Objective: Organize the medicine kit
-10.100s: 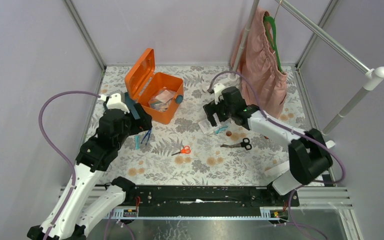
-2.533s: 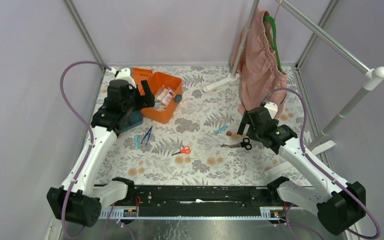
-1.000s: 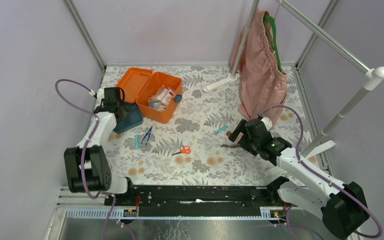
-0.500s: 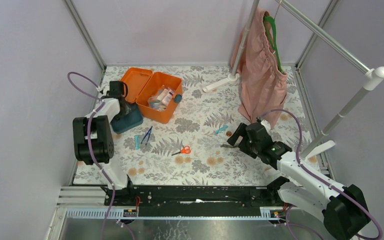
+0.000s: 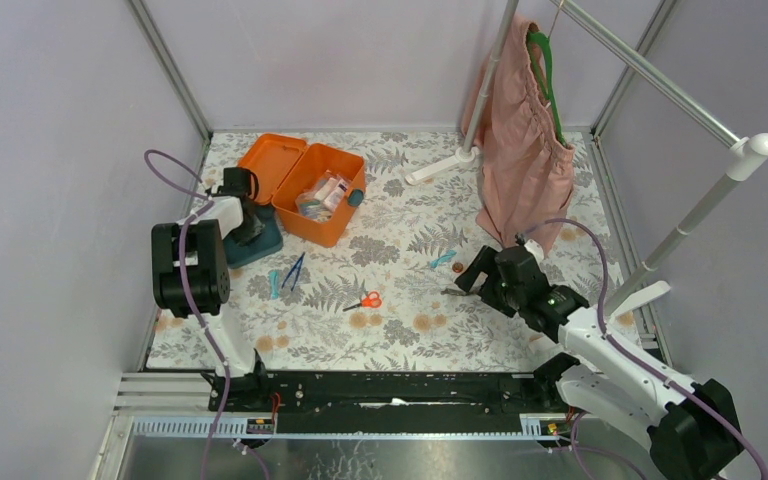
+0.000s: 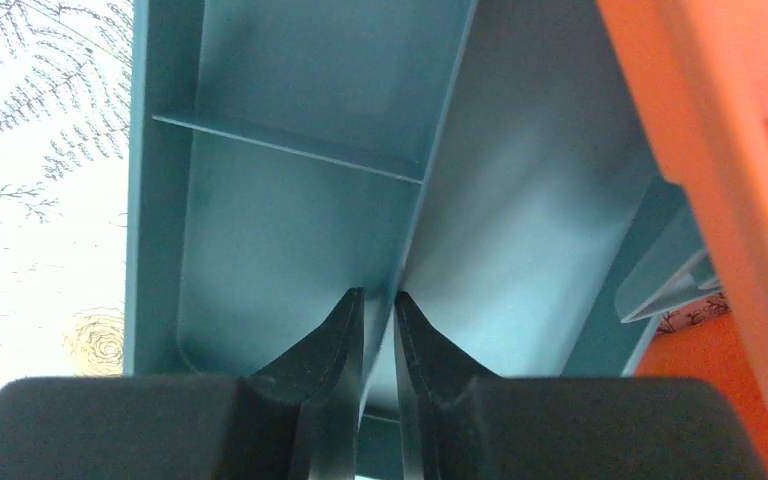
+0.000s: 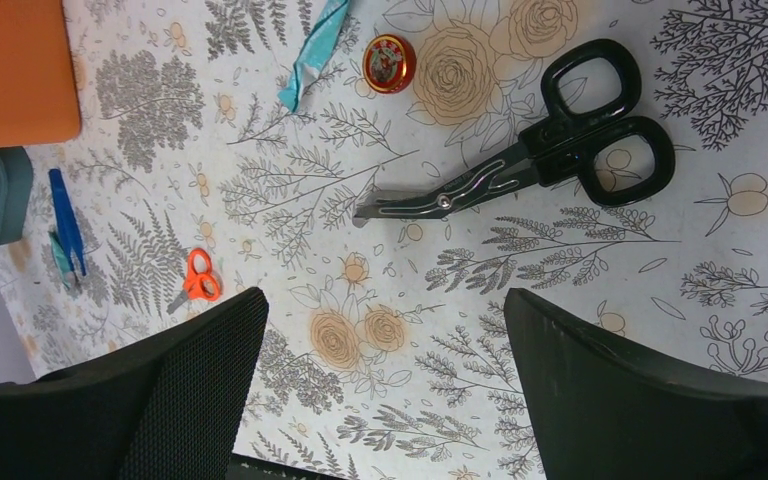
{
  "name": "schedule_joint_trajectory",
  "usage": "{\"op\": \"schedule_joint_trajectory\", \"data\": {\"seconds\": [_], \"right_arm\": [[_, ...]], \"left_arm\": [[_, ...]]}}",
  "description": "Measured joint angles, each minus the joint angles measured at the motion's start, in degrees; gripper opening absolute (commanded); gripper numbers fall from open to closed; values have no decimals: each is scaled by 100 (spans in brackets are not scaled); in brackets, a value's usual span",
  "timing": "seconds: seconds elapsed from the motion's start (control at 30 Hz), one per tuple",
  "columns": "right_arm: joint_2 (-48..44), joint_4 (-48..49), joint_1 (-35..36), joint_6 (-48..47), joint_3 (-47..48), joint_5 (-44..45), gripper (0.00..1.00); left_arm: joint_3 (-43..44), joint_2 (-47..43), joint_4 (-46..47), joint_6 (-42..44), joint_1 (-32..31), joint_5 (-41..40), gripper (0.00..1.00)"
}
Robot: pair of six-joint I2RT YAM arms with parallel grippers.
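table [image 5: 400,330] with a flowered cloth carries everything; a pink garment [image 5: 520,130] hangs at its far right and looks to be no part of the job. medicine kit [image 5: 335,228] sits at the far left, its lid thrown back and a few packets lying in the open box. teal insert tray [image 6: 290,230] rests on the cloth just beside the kit's near-left side, out of the box; whether the two touch i cannot tell. left gripper [image 6: 379,297] is down inside that tray, its fingers close together, one on each side of the long divider, pinching that thin wall as far as the wrist view shows. right gripper [image 7: 380,305] hovers right of centre with fingers spread wide and nothing between them, above the black scissors [image 7: 540,160] lying flat. smaller things lie loose: orange scissors [image 5: 365,300] near the middle, blue tweezers [image 5: 293,270] near the tray, a teal packet [image 7: 312,50] and a little red tin [image 7: 389,62] just beyond the black scissors.

step in hand, i judge, is taking hold of the tray. next it calls for a firm pinch on the divider, a level lift, and a set-down on the cloth farther left, away from the box. the right arm needs to drop and straddle the scissors.
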Motion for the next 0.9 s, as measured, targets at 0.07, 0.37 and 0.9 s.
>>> {"op": "schedule_joint_trajectory", "data": {"seconds": [0.07, 0.37, 0.9], "right_arm": [[-96, -17, 0, 7, 0, 22, 98], [-256, -94, 0, 79, 0, 52, 99], [-96, -162, 0, 59, 0, 114, 100]], "left_arm": [[7, 0, 2, 0, 11, 9, 12], [15, -120, -175, -17, 59, -105, 0], [-507, -2750, -1093, -726, 1078, -466, 0]]}}
